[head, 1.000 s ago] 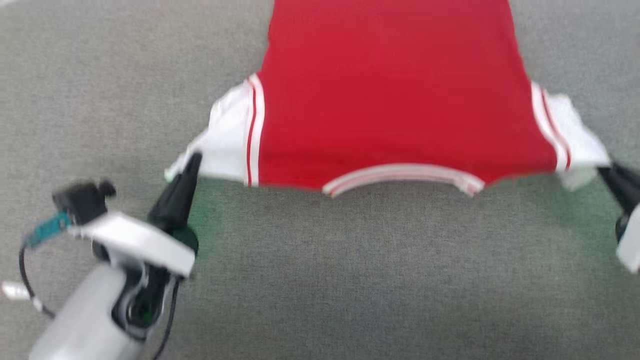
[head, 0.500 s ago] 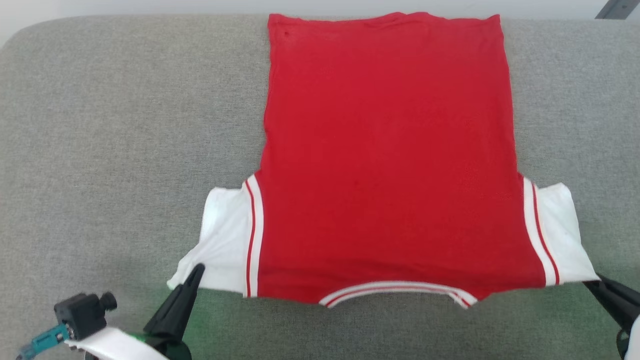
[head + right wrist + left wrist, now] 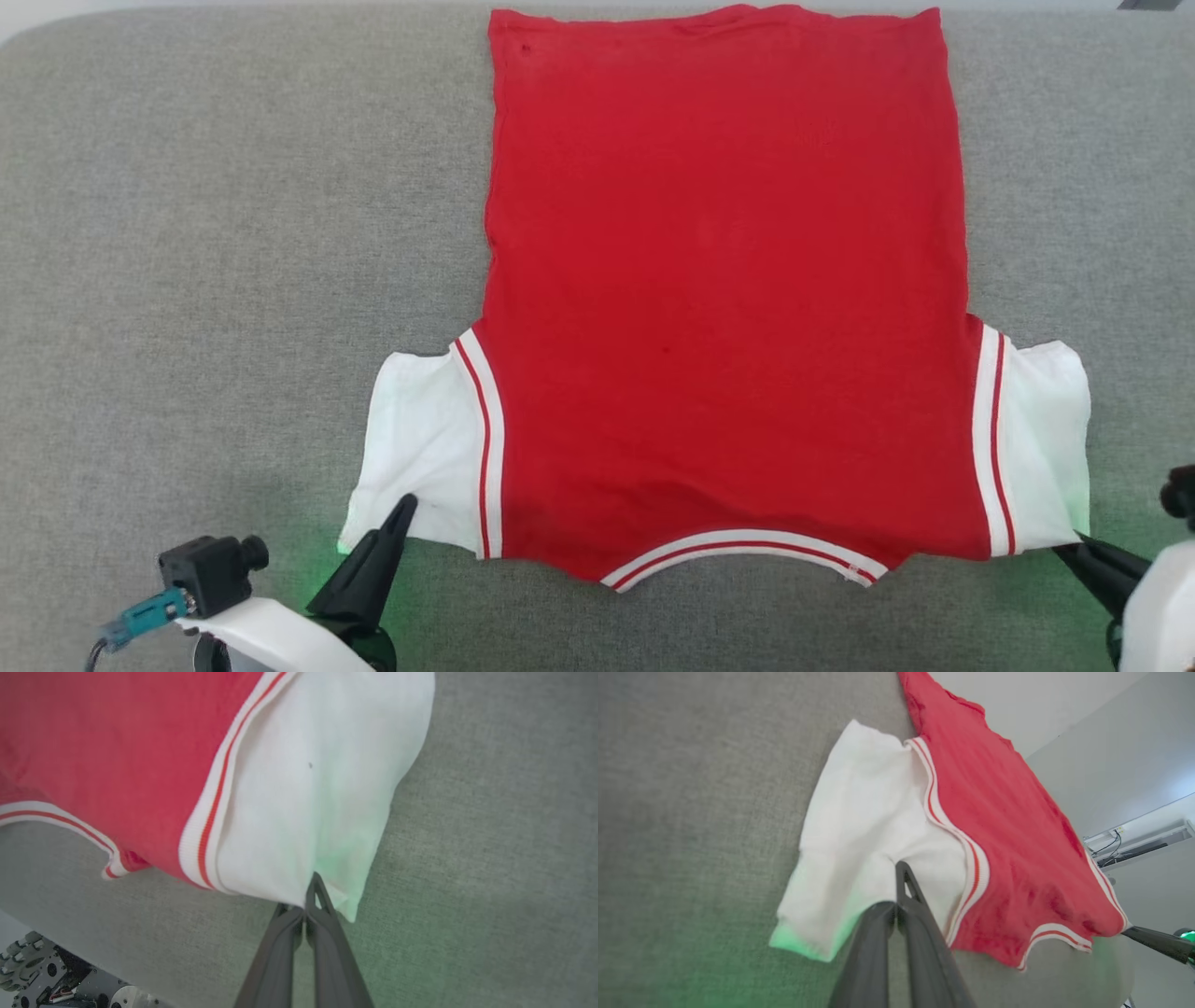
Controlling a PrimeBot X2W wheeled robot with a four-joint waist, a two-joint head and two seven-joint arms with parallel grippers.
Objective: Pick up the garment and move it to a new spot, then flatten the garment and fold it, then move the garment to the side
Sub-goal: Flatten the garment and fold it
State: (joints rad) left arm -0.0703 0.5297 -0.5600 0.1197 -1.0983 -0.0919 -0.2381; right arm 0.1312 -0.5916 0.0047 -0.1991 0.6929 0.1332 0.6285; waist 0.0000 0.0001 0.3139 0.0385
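The garment (image 3: 719,280) is a red T-shirt lying flat on the grey cushion, neckline (image 3: 747,551) nearest me and hem at the far edge. My left gripper (image 3: 403,509) is at the lower left, shut on the near edge of the left white sleeve (image 3: 420,448). In the left wrist view its fingers (image 3: 903,891) pinch that sleeve (image 3: 868,826). My right gripper (image 3: 1069,549) is at the lower right, shut on the near corner of the right white sleeve (image 3: 1041,439). In the right wrist view the gripper (image 3: 306,907) meets the sleeve's edge (image 3: 317,788).
The grey fabric cushion (image 3: 187,233) stretches wide on both sides of the shirt, with its rounded far edge at the top. My wheeled base (image 3: 46,975) shows below the cushion's near edge. A wall unit (image 3: 1143,840) hangs in the background.
The head camera has tilted, so the whole shirt shows. Both grippers have edged slightly inward while still holding the sleeves, which now lie slacker on the cushion.
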